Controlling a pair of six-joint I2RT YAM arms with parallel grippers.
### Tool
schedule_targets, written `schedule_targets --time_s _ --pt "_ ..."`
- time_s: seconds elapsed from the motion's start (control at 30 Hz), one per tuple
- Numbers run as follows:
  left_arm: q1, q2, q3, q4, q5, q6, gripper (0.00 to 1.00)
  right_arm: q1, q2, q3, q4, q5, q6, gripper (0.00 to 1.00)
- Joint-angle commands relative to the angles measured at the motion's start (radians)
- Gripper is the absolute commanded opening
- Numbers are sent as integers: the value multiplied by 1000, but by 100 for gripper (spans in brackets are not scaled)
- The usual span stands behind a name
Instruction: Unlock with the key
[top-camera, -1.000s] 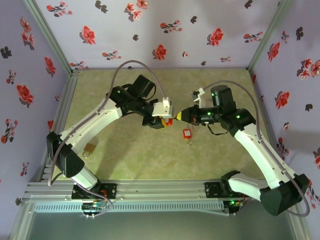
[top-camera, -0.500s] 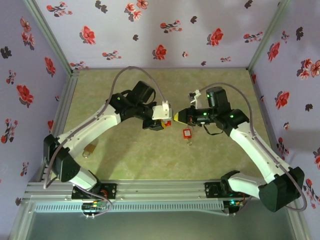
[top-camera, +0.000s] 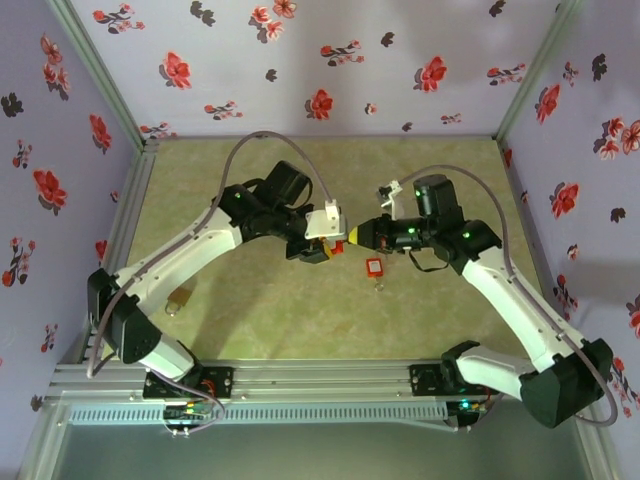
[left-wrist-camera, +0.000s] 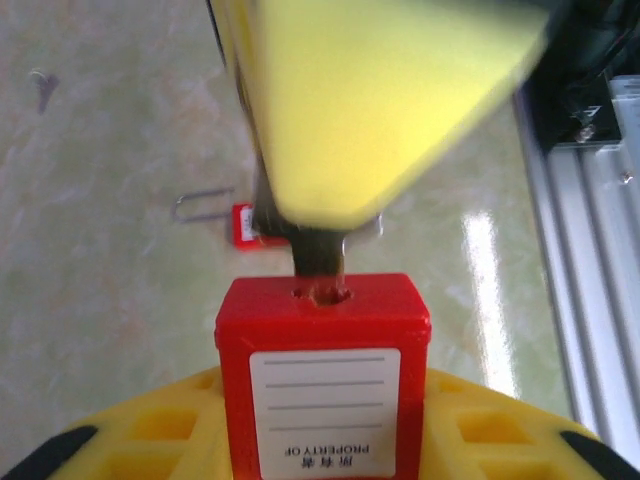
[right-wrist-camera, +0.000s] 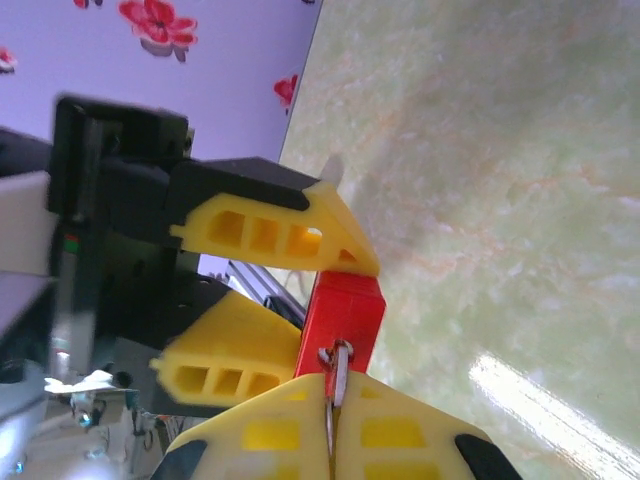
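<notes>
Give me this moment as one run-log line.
left end effector: holding red padlock | right end effector: shut on key | key: tip at keyhole, depth unclear | second red padlock: lying on table

The overhead view is bright and evenly lit, shadows soft on the desk (top-camera: 300, 310). White glare streaks it in both wrist views; the left one shows the right fingers (left-wrist-camera: 380, 90) blurred.

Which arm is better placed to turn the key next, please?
Right. The right fingers pinch the key, its tip at the keyhole of the red padlock; the left fingers clamp the padlock's body, steadying it.
</notes>
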Motion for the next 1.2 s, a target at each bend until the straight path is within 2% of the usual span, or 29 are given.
schedule_targets --time_s 0.0,0.13,0.33,0.43,0.53,0.63,0.77,0.9,0.97,1.07,1.17 --pt "-71 13 136 257 315 -31 0 95 45 -52 -17 -44 -89 0" --pt "-80 22 155 281 327 -52 0 123 65 -60 12 -31 -83 0" --pt "-81 15 136 390 331 -110 0 125 70 -107 123 -40 10 0" --pt "-80 21 146 416 373 -136 0 125 49 -126 159 -28 19 0" --pt "-84 44 185 365 439 -128 0 125 31 -130 155 -21 -9 0" --pt "-112 64 228 228 443 -31 0 123 13 -139 144 -31 -57 0" --pt "-161 63 221 155 341 64 0 123 21 -161 176 -60 -39 0" --pt "-170 -10 90 360 176 62 0 120 41 -188 268 -87 62 0" --pt "-170 -43 21 432 111 86 0 110 34 -232 381 -112 149 0" --pt "-169 -47 24 378 111 128 0 100 10 -272 489 -135 218 0" --pt "-173 -49 34 341 142 132 0 91 3 -275 439 -137 199 0"
